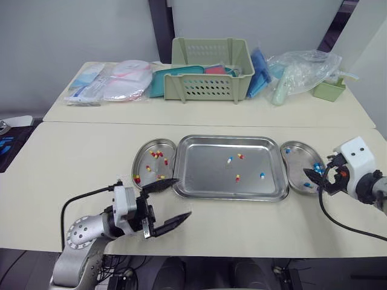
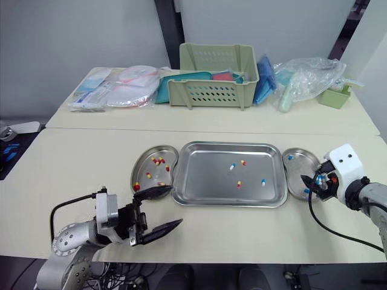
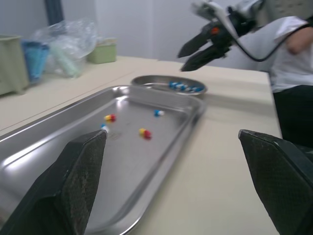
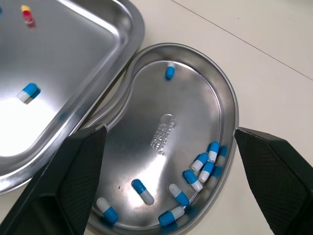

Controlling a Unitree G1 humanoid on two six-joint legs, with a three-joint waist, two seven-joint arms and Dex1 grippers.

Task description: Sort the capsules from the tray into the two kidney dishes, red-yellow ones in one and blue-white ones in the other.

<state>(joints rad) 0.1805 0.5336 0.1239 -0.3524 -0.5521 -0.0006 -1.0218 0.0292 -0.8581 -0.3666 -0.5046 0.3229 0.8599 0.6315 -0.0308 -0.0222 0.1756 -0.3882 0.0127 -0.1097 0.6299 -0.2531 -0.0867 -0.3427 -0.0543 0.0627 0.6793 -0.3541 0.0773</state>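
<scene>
Nearest you, your left gripper [image 1: 183, 197] hangs low over the front of the table [image 1: 72, 163]. Its two black fingers are spread wide with nothing between them, and they point toward your right along the front rim of the tray [image 1: 205, 169]. The farther finger's tip lies over the spot where the left kidney dish [image 1: 138, 162] meets the tray's near left corner.

The tray sits mid-table, its long axis running left to right. Four capsules lie loose in its right half. A blue-white capsule [image 1: 230, 160] and a red-yellow capsule [image 1: 240, 156] lie toward the back. One more of each colour lies nearer you, well apart from one another.

The two dishes flank the tray's short ends, just beside it. Each has its long axis running from you toward the far side and its hollow curve turned to the tray. The left one holds a scatter of red-yellow pieces [image 1: 156, 154].

The right kidney dish [image 4: 161, 132] holds blue-white pieces [image 4: 195, 171], most of them gathered along its near outer curve. Your right gripper [image 1: 314, 181] hovers over that dish's near end, angled down at it, fingers parted and empty.

A green basket [image 1: 208, 84] stands at the back.
</scene>
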